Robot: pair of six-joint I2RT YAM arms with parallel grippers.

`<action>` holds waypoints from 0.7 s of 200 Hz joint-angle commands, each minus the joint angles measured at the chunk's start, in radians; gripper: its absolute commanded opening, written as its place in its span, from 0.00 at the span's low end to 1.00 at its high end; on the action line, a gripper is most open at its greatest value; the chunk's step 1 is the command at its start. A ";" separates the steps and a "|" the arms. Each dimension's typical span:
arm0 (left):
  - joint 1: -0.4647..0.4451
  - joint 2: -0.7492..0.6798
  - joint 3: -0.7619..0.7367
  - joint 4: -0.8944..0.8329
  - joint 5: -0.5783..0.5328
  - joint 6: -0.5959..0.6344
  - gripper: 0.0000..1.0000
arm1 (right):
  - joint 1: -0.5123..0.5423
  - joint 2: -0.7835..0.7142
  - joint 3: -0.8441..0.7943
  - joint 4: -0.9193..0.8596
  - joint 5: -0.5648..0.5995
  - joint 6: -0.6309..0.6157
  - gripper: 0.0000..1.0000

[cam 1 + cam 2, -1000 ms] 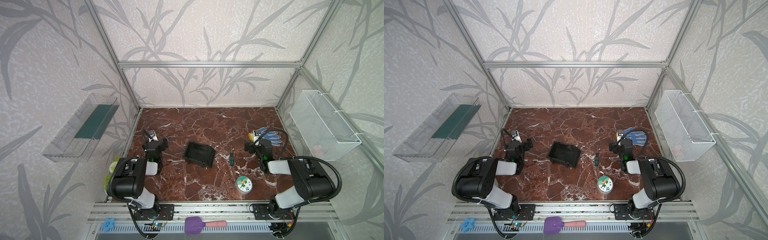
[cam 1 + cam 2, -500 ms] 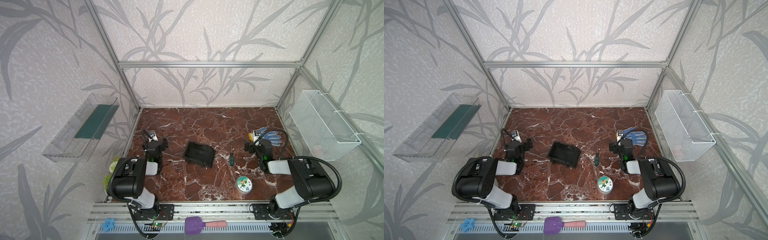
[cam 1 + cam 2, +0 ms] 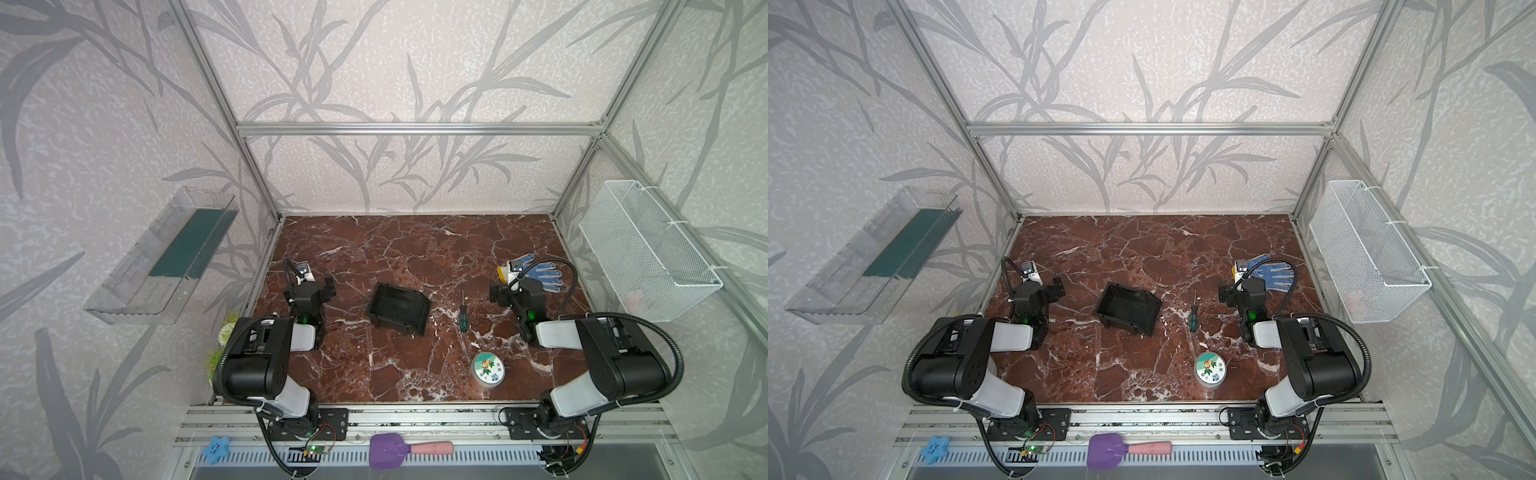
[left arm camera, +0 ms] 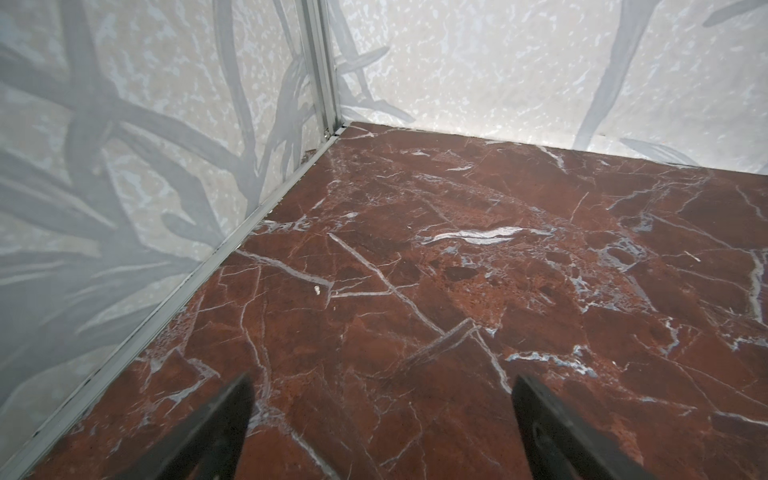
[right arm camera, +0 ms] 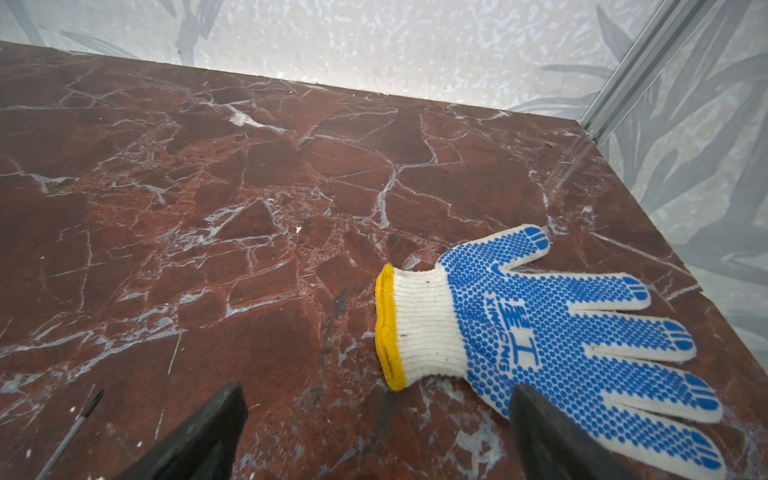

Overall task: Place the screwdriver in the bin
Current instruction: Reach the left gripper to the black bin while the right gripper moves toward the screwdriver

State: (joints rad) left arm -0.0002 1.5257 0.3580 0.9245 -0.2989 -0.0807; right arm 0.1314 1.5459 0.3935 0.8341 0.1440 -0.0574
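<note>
In both top views the black bin [image 3: 400,302] [image 3: 1128,307] sits open-topped and empty near the middle of the table [image 3: 374,249]. Far to the bin's right, a white wire basket [image 3: 648,249] on the wall holds something faint and pinkish. Far to the bin's left, a clear tray [image 3: 162,257] on the wall carries a dark green strip. The screwdriver [image 3: 462,318] [image 3: 1193,318] lies flat on the table just to the right of the bin, apart from it, with its shaft pointing to the back wall. It lies between the bin and the right hand [image 3: 513,287], which is further right and not touching it. The left hand [image 3: 309,286] is on the bin's other side, well away from the screwdriver. A round tin [image 3: 487,369] stands in front of the bin and to its right. The left wrist view shows the left hand [image 4: 382,386] with its fingers [image 4: 232,407] spread wide, holding nothing, above bare table at a wall corner. The right wrist view shows the right hand [image 5: 378,390] open and holding nothing as well. The screwdriver's thin shaft [image 5: 70,432] shows near one finger, and a blue-dotted glove [image 5: 540,332] lies by the other. The printing on the glove is readable only in this view.
</note>
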 commanded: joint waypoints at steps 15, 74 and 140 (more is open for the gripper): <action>-0.017 -0.289 0.068 -0.340 -0.016 -0.015 0.99 | 0.000 -0.215 0.050 -0.214 0.070 0.016 0.99; -0.225 -0.621 0.025 -0.490 -0.031 -0.139 0.99 | -0.009 -0.605 0.096 -0.596 0.111 0.539 0.99; -0.430 -0.553 0.142 -0.767 0.074 -0.366 0.99 | 0.224 -0.442 0.247 -0.724 -0.188 0.316 0.99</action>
State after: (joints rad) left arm -0.3832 0.9268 0.4755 0.2592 -0.2855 -0.3515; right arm 0.2066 1.0267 0.5323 0.2523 0.0483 0.3771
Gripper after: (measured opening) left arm 0.989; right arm 0.991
